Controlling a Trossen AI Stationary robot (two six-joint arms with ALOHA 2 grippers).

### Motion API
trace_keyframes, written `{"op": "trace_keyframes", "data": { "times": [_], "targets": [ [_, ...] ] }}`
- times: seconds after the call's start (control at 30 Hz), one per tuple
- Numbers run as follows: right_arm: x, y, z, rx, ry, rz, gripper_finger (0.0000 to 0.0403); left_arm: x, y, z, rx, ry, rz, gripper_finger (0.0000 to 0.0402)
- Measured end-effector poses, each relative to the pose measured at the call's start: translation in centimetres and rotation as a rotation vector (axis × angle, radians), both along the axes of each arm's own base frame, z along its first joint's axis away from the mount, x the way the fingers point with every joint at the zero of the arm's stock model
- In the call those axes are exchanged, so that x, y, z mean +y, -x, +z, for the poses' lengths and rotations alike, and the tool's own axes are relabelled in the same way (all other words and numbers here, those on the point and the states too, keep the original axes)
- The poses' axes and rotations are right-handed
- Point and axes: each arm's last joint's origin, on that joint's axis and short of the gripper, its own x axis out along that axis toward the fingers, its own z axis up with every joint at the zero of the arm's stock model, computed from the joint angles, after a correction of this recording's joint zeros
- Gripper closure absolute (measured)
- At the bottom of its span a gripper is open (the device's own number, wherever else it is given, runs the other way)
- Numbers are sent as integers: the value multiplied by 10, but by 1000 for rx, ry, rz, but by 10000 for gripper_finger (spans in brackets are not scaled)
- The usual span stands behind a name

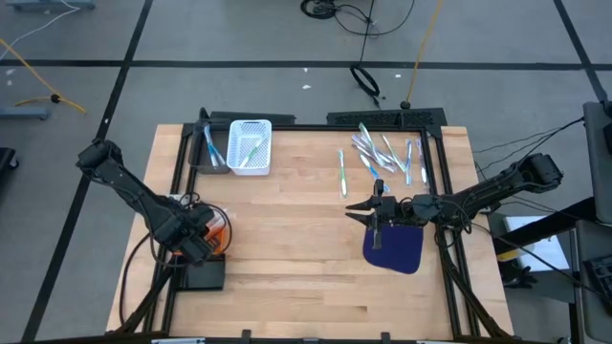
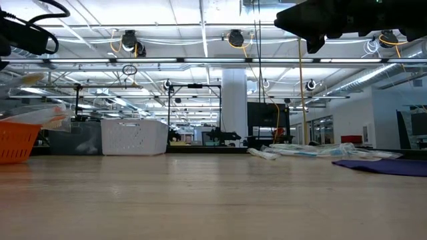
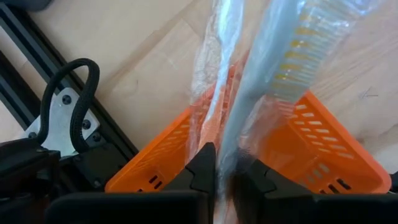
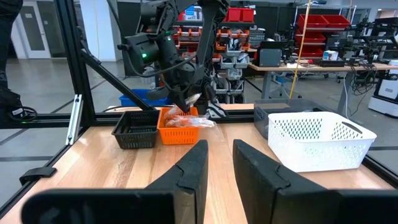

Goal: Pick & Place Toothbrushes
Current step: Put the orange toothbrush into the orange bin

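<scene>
My left gripper [image 3: 225, 182] hangs over the orange basket [image 3: 311, 137] at the table's left near side and is shut on a clear-wrapped light-blue toothbrush [image 3: 273, 68]. In the right wrist view, wrapped toothbrushes [image 4: 186, 121] lie in that orange basket [image 4: 177, 134]. A loose pile of toothbrushes [image 1: 387, 153] lies on the table at the far right, with one green one [image 1: 341, 172] apart. Another lies in the white basket [image 1: 251, 145]. My right gripper [image 1: 368, 212] hovers open above the table, beside a dark blue mat [image 1: 394, 247]. My left gripper pinches the wrapped toothbrush between its two fingers [image 3: 202, 171] at the handle end [image 3: 227, 155]. It comes from above, with the fingers along the brush. The bristle end [image 3: 298, 37] reaches out past the fingers over the orange basket; whether it rests on anything I cannot tell.
A black basket [image 4: 137, 130] stands right beside the orange one. A black frame rail [image 1: 435, 162] runs along the table's right and far edges. The dark blue mat lies flat at the right near side. Bare wood [image 1: 287, 248] stretches across the table's middle.
</scene>
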Motion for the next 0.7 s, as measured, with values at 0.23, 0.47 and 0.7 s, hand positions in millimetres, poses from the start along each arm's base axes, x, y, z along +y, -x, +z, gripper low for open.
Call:
{"op": "trace_keyframes", "data": {
  "times": [0.23, 0.47, 0.7],
  "targets": [
    [0, 0, 0, 0, 0, 0, 332, 0, 0, 0, -19, -17, 10, 356],
    [0, 0, 0, 0, 0, 0, 332, 0, -1, 0, -23, -12, -2, 355],
    [-2, 0, -2, 23, 6, -52, 332, 0, -3, 0, -62, -43, -21, 312]
  ]
}}
